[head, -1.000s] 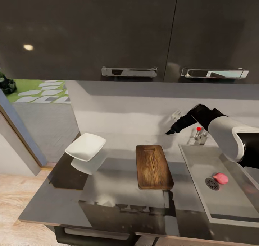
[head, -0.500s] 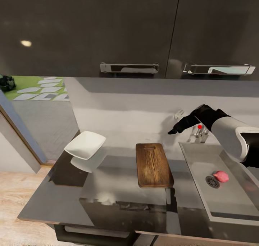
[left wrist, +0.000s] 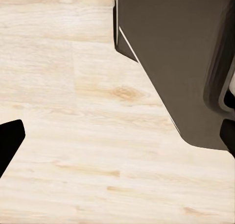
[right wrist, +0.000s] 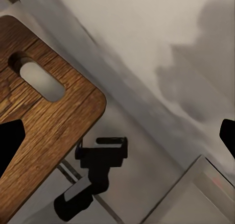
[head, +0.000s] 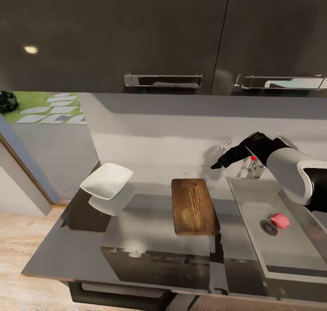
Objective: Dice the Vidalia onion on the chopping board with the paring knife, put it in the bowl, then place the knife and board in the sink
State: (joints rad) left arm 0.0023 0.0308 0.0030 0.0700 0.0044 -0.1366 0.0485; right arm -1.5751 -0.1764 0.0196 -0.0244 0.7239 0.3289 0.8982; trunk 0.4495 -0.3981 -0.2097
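Glossy dark countertop under black wall cabinets, grey backsplash behind. Vidalia onion lying in the sink, just beside the round drain, well apart from the chopping board and the white bowl. Right gripper raised near the tap, between board and sink; fingers parted wide at the wrist view's edges, holding nothing. Left gripper pointed at wooden floor, open and empty too. Likely light, firm, smooth and prone to roll; best pinched across the round middle, not the pointed tip.
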